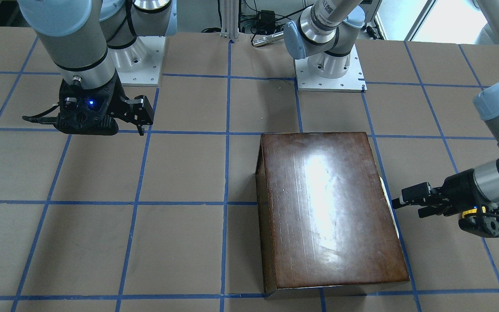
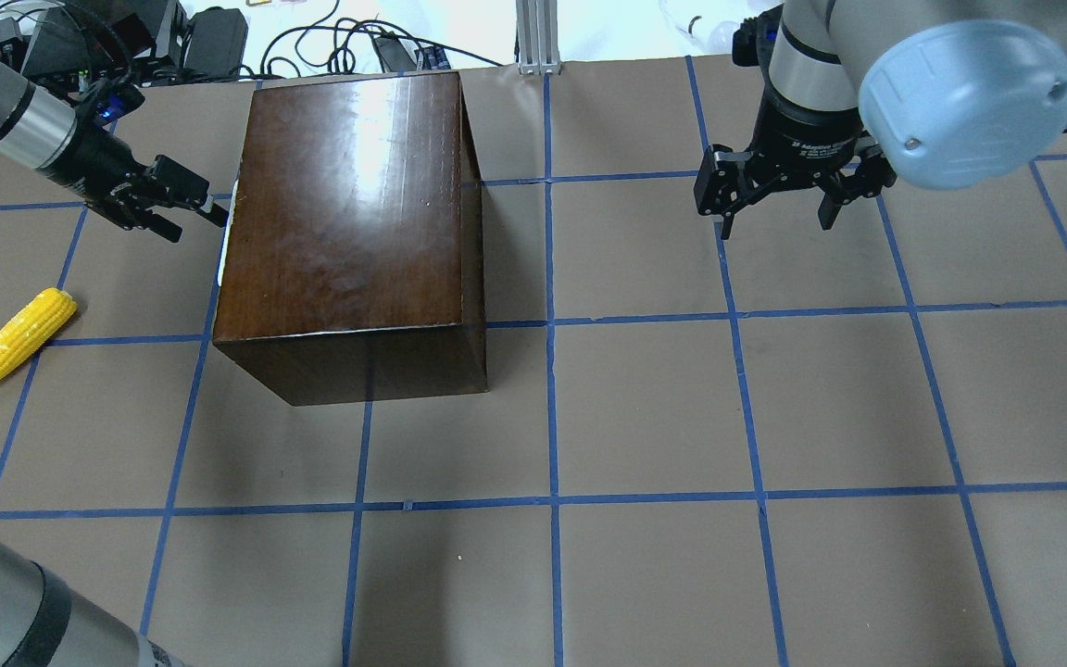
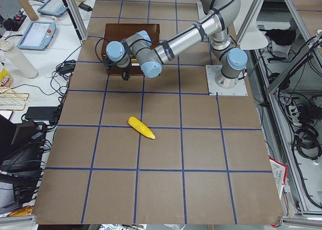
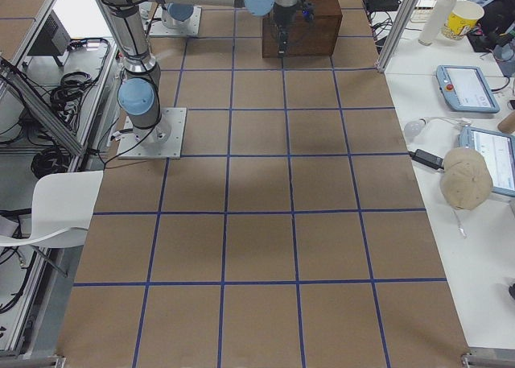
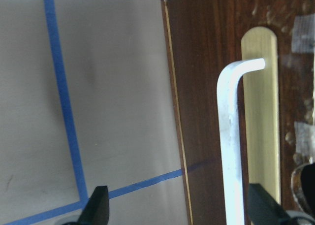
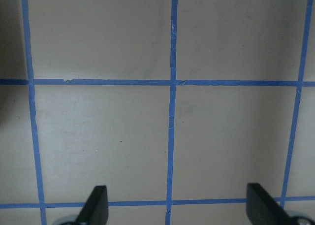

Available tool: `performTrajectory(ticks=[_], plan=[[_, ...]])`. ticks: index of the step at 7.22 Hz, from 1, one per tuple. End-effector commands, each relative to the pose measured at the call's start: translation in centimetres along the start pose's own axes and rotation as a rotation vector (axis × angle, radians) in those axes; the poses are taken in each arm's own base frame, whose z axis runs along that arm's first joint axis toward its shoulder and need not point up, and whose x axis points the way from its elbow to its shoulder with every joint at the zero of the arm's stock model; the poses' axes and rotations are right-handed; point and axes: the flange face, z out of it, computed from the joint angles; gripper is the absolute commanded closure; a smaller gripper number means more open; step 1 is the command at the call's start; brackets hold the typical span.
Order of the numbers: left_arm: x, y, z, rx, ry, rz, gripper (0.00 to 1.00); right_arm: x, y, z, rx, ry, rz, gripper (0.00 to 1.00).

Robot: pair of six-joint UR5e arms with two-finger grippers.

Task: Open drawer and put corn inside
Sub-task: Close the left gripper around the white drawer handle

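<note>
The glossy dark-brown box (image 2: pixel 348 213) stands on the table with its drawer pushed in. The drawer front (image 5: pixel 206 87) faces the robot's left side and carries a silver bar handle (image 5: pixel 230 136). My left gripper (image 2: pixel 195 218) is open right at that front. In the left wrist view the handle lies between its fingertips (image 5: pixel 98 205), close to the right one, with nothing gripped. The yellow corn (image 2: pixel 19 338) lies on the table left of the box, apart from both grippers; it also shows in the exterior left view (image 3: pixel 141 128). My right gripper (image 2: pixel 774 218) is open and empty above bare table.
The table (image 2: pixel 645 408) is brown with a blue tape grid. The two arm bases (image 1: pixel 329 73) stand at the robot's edge. Cables and electronics (image 2: pixel 219 37) lie beyond the far edge behind the box.
</note>
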Motion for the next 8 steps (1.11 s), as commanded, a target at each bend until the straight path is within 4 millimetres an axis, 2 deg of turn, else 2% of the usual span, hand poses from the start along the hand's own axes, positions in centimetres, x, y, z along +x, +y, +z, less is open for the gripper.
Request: performTrajectory(ticks=[1,8], plan=[[-0.4,-0.2,1.0,-0.006,0.019,0.000,0.00,0.0,0.0,0.1,-0.002,0.000,0.000,0.00],[-0.8,-0.7,2.9,-0.033,0.034,-0.006,0.00,0.0,0.0,0.1,0.000,0.000,0.000,0.00]])
